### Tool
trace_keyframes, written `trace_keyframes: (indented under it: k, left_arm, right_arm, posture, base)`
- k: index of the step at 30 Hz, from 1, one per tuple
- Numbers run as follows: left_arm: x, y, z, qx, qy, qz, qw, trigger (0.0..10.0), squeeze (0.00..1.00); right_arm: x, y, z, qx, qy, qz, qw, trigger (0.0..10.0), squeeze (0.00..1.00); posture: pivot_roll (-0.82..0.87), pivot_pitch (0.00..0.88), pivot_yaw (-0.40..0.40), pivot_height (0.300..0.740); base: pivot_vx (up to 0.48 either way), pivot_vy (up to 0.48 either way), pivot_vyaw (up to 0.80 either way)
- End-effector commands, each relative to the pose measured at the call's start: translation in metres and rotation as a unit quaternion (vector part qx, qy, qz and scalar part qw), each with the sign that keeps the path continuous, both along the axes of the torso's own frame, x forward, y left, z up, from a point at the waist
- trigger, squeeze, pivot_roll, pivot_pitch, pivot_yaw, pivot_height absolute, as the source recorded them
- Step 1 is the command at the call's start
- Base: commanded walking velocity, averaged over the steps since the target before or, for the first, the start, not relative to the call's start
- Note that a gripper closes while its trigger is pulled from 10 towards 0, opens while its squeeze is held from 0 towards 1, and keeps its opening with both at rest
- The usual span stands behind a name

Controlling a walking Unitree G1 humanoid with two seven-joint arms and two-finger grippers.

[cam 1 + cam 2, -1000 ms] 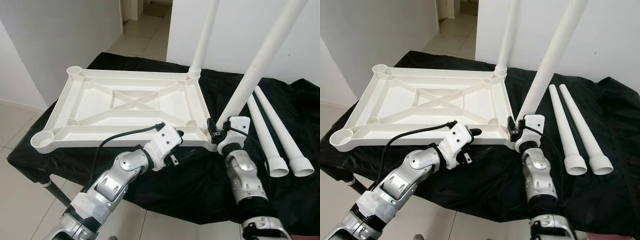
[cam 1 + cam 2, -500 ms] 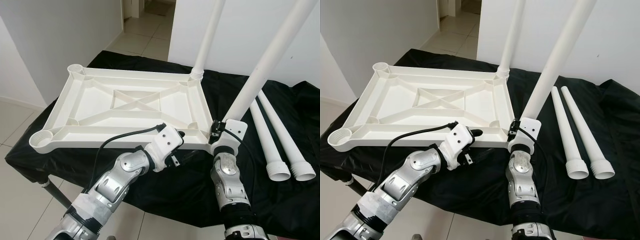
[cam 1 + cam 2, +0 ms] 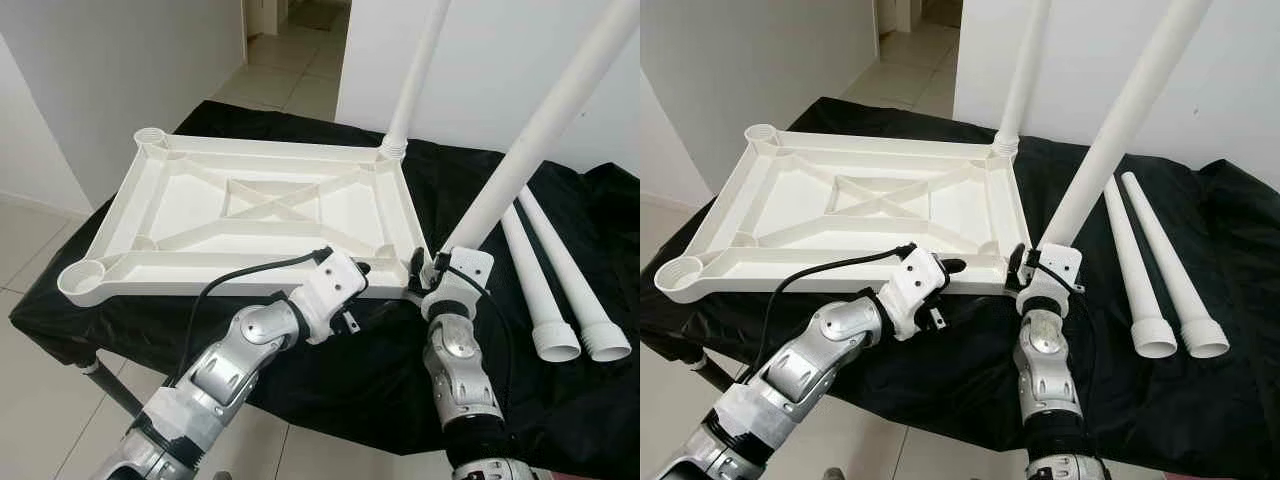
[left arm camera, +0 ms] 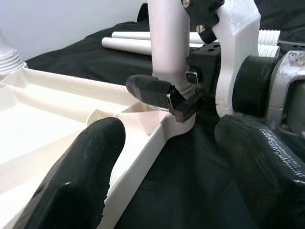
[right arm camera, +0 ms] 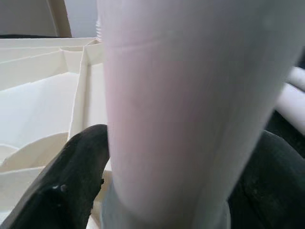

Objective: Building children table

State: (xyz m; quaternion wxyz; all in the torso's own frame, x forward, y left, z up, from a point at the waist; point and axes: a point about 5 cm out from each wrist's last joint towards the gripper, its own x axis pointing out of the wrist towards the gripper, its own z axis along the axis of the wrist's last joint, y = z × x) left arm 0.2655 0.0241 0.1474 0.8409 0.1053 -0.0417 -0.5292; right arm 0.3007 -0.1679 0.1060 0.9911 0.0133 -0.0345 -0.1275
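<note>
Left eye view: nearest, the left hand straddles the upturned tabletop's near rim, fingers apart. Beside it, the right hand grips an upright leg at the near-right corner. Beyond, 2 loose legs lie on the black-draped bench; 1 fitted leg stands at the far corner.

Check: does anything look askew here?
No. The leg held by the right gripper at the tabletop's near corner stands nearly upright, like the far-corner leg.
</note>
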Motion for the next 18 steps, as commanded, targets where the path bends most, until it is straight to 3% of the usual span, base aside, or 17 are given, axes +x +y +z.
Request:
trace_keyframes:
  k: [1, 7, 8, 9, 10, 18]
  left_arm:
    - [-0.006, -0.001, -0.003, 0.016, 0.004, -0.041, 0.999, 10.0, 0.0]
    - [-0.005, 0.0, -0.002, 0.016, 0.004, -0.037, 0.999, 10.0, 0.0]
    - [-0.005, 0.0, -0.002, 0.016, 0.004, -0.036, 0.999, 10.0, 0.0]
    - [-0.005, 0.0, -0.002, 0.016, 0.004, -0.036, 0.999, 10.0, 0.0]
    - [-0.005, 0.0, -0.003, 0.016, 0.004, -0.036, 0.999, 10.0, 0.0]
    - [-0.005, 0.0, -0.003, 0.015, 0.005, -0.035, 0.999, 10.0, 0.0]
  right_arm:
    - [-0.003, -0.005, 0.0, -0.007, -0.006, 0.005, 1.0, 10.0, 1.0]
    - [-0.005, -0.006, 0.003, 0.0, -0.023, 0.02, 1.0, 10.0, 1.0]
    - [-0.006, -0.006, 0.004, -0.001, -0.028, 0.027, 0.999, 10.0, 0.81]
    - [-0.006, -0.006, 0.004, -0.001, -0.028, 0.027, 0.999, 10.0, 0.81]
    - [-0.006, -0.005, 0.006, 0.002, -0.034, 0.035, 0.999, 10.0, 0.0]
    - [-0.002, -0.009, 0.017, 0.007, -0.059, 0.082, 0.995, 10.0, 0.0]
  posture:
    - [-0.02, 0.0, -0.083, 0.74]
    - [-0.02, 0.0, -0.085, 0.74]
    - [-0.02, 0.0, -0.086, 0.74]
    - [-0.02, 0.0, -0.086, 0.74]
    - [-0.02, 0.0, -0.086, 0.74]
    - [-0.02, 0.0, -0.086, 0.74]
  base:
    - [0.0, 0.0, 0.0]
    - [0.0, 0.0, 0.0]
    - [0.0, 0.0, 0.0]
    - [0.0, 0.0, 0.0]
    - [0.0, 0.0, 0.0]
    - [0.0, 0.0, 0.0]
